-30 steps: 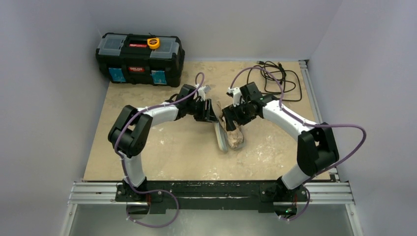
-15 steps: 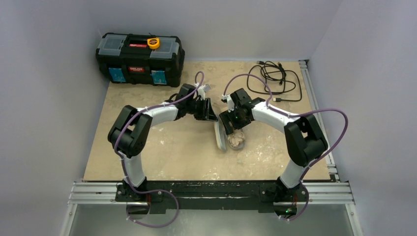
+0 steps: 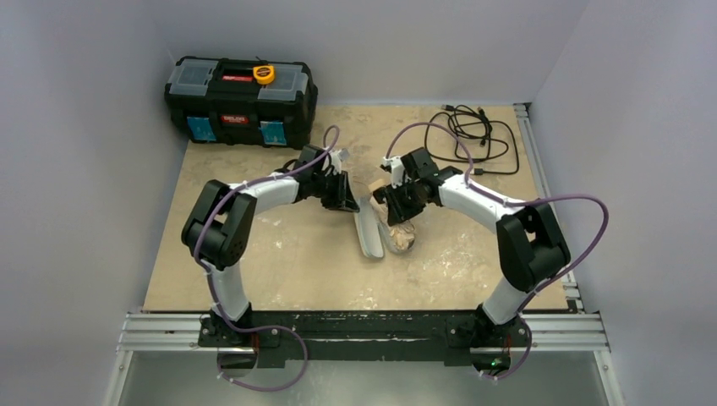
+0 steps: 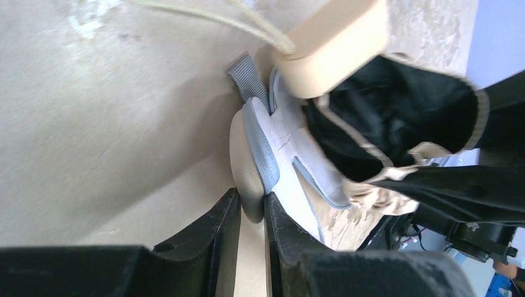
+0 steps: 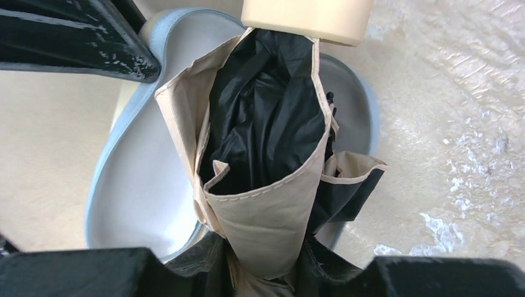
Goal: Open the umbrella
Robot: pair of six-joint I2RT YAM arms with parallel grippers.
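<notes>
The umbrella (image 3: 403,238) lies folded mid-table, its tan canopy (image 5: 272,216) wrapped round black lining (image 5: 266,117), with the pale wooden handle (image 5: 308,18) at its far end. My right gripper (image 5: 266,247) is shut on the bunched canopy fabric. An open pale grey-white case (image 3: 368,234) lies under the umbrella and along its left side. My left gripper (image 4: 251,205) is shut on the case's rounded edge (image 4: 247,167), just left of the handle (image 4: 334,43) and its cord loop. From above, the left gripper (image 3: 347,201) and right gripper (image 3: 396,203) face each other across the umbrella's far end.
A black toolbox (image 3: 241,101) with a yellow tape measure on top stands at the back left. A coiled black cable (image 3: 473,135) lies at the back right. Grey walls close in the tan table (image 3: 279,262) on three sides; the arms' rail (image 3: 363,330) runs along the near edge.
Both grippers have shut, the right on the canopy and the left on the case's edge. The case and left gripper shifted slightly left.
</notes>
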